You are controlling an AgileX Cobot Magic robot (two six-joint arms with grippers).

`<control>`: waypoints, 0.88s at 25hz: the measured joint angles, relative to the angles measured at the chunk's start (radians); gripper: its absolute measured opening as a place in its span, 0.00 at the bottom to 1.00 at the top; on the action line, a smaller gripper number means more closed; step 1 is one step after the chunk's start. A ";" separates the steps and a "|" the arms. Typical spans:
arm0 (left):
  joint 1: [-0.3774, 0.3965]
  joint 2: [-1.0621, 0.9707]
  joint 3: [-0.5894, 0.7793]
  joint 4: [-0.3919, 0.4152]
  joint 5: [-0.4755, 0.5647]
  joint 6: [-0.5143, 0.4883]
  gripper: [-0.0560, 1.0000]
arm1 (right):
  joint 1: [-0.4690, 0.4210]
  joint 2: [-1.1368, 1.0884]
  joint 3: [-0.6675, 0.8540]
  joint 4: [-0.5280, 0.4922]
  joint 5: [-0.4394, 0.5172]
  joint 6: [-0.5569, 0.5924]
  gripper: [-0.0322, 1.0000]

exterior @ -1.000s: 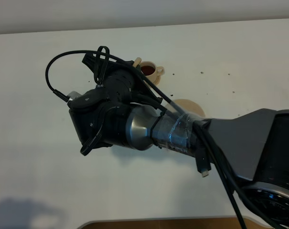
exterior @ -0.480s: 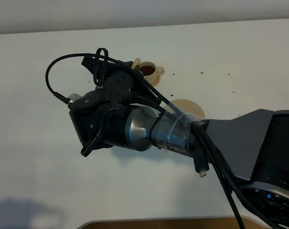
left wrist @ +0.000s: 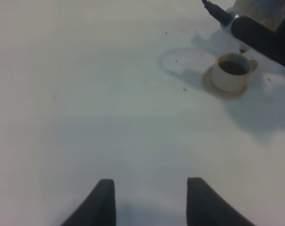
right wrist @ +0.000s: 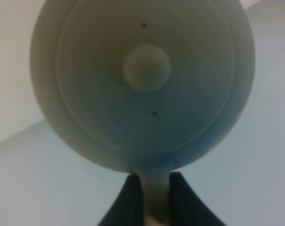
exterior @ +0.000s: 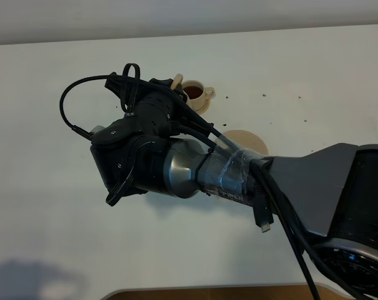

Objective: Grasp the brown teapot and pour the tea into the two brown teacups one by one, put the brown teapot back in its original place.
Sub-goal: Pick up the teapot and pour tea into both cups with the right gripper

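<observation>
The white desk (exterior: 313, 75) carries everything, and the right arm (exterior: 176, 169) reaches across its middle, hiding most of the brown teapot (right wrist: 142, 94) in the high view. Only its spout (exterior: 178, 79) pokes out, just beside the rim of a teacup (exterior: 197, 93) holding dark tea (left wrist: 234, 68). The right gripper (right wrist: 156, 197) has its jaws pinching the pot's ring handle (right wrist: 156, 186), with lid (right wrist: 109, 56) and knob (right wrist: 147, 67) facing the wrist camera, so the pot seems tipped in a pour. To do this well, I judge, the tilt should be eased gently, the spout kept over the cup's mouth and not its small saucer (left wrist: 216, 89), then levelled before the tea nears the brim; dark specks (exterior: 263, 95) on the desk hint that drips are a risk. The wide saucer (exterior: 248, 139), the pot's original place, lies uncovered near the arm. The second teacup shows in no view. The left gripper (left wrist: 149, 202) hovers apart, jaws spread, holding nothing. No brand or label is readable; any mark on the arm's taped sleeve (exterior: 232, 178) is too blurred.
</observation>
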 joint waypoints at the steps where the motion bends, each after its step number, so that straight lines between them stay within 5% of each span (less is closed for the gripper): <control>1: 0.000 0.000 0.000 0.000 0.000 0.000 0.39 | 0.002 0.000 0.000 -0.006 0.000 -0.001 0.15; 11: 0.000 0.000 0.000 0.000 0.000 0.000 0.39 | 0.011 0.000 0.000 0.018 0.008 -0.001 0.15; 22: 0.000 0.000 0.000 0.000 0.000 0.000 0.39 | 0.011 0.000 0.000 0.099 0.093 0.186 0.15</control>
